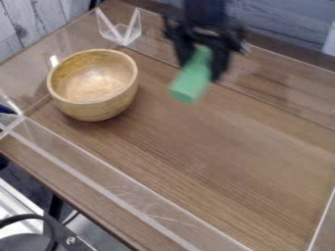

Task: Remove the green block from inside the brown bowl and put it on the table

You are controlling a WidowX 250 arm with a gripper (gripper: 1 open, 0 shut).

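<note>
One hand (201,61) is in my view, dark and blurred, closed on the green block (191,84). I have that single block hanging from it, tilted, with its lower end toward me and its upper end leaning to the right of the picture. It looks to be above the table (197,167), off to the right of the bowl and well apart from it.

Next out from the hand I see one brown bowl (93,86), round, with a paler rim, upright near the left side of the table. I can see down into it, and nothing green lies inside. Just beyond the block, toward the far left, I have one clear plastic piece (119,26) with pointed corners standing by the table's edge.

The table itself is one brown wood-grain top. Along its near left side runs a clear strip (124,184). Farthest out, in the lower left corner, I make out black cables (33,220), looped and crossing; I can't count them surely. I can read no brand, label or writing anywhere.
</note>
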